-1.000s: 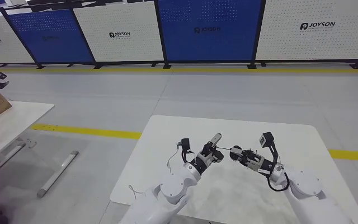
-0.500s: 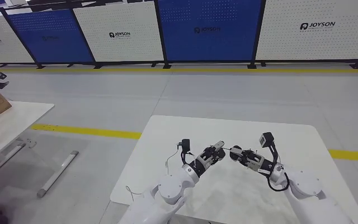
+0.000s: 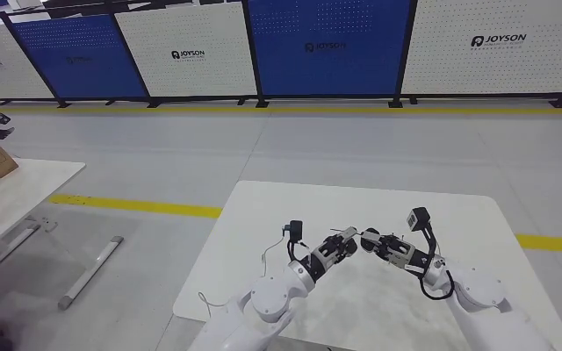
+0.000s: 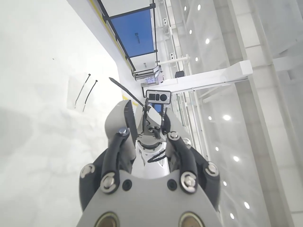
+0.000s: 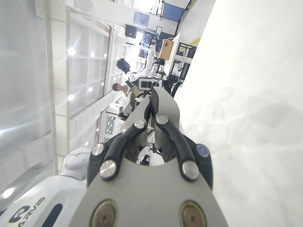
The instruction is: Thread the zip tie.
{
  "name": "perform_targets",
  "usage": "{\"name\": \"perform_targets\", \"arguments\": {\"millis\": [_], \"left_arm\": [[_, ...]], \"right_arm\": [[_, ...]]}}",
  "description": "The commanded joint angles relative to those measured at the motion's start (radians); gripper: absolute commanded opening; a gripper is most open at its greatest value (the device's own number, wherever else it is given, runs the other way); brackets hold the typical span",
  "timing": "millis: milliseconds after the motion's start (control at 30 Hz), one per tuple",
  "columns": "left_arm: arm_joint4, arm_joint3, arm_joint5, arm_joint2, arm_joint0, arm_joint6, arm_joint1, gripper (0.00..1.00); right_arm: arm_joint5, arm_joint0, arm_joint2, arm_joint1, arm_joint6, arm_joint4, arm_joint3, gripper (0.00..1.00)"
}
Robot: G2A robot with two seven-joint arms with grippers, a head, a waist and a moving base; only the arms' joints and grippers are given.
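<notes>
The zip tie (image 5: 153, 101) is held in the air over the middle of the table (image 3: 263, 263), where the two grippers meet tip to tip. The right gripper (image 5: 153, 93) has its fingers together, clamped on the ridged black strap, which runs up between them. The top view cannot resolve this.

From the left wrist view the tie (image 4: 125, 91) shows its other part. The free pointed tail slants out past the broad white finger (image 4: 120, 119) of the left gripper (image 4: 145, 109). The left gripper's fingers stand apart, with the tip of the right gripper seen between them. I cannot see them closed on anything.

In the top view the left gripper (image 3: 349, 235) is just left of the right gripper (image 3: 367, 239), and the two almost touch.

The left wrist view also picks up two spare ties (image 4: 82, 90). They lie side by side on the table without touching, well apart from the grippers.

Far behind the table stands a row of blue panels (image 3: 329, 48) and white ones (image 3: 461, 44), each with a small printed logo. A yellow line (image 3: 132, 206) crosses the floor, and a second table (image 3: 35, 184) sits at the left edge. The right wrist view shows a cardboard box (image 5: 167, 48) on a far table.
</notes>
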Motion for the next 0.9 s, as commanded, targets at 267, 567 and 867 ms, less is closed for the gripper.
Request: {"name": "perform_targets", "arguments": {"millis": [267, 567, 867], "left_arm": [[-0.005, 0.022, 0.011, 0.01, -0.021, 0.04, -0.012, 0.42], [-0.001, 0.031, 0.008, 0.006, -0.017, 0.033, -0.015, 0.31], [0.024, 0.019, 0.009, 0.003, -0.004, 0.015, -0.015, 0.31]], "right_arm": [[0.0, 0.0, 0.0, 0.0, 0.0, 0.0, 0.0, 0.0], [0.0, 0.0, 0.0, 0.0, 0.0, 0.0, 0.0, 0.0], [0.0, 0.0, 0.0, 0.0, 0.0, 0.0, 0.0, 0.0]]}}
